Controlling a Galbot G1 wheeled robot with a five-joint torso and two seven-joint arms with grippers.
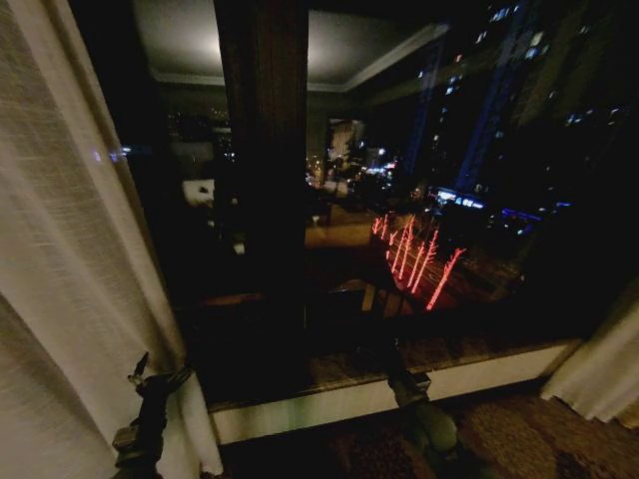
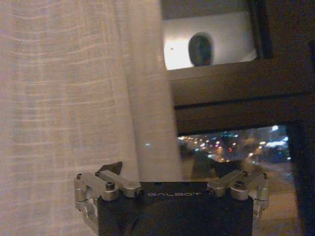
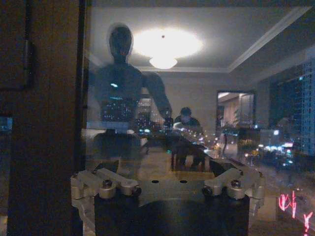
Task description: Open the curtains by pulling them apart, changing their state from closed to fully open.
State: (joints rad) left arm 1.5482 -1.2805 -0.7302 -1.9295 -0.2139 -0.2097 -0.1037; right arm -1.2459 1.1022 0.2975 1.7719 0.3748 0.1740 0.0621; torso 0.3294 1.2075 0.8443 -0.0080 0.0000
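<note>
Two curtains: left one (image 1: 60, 249) bunched far left, right one (image 1: 604, 369) far right | my left fingers (image 1: 155, 379) spread wide beside left curtain, holding nothing | right fingers: spread wide, holding nothing | tip: push each curtain fully aside.

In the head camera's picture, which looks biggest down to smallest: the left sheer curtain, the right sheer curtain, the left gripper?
1. Left curtain, nearest the camera, which flatters it.
2. Right curtain, a corner at the frame's edge.
3. Left gripper, beside the left curtain.
</note>
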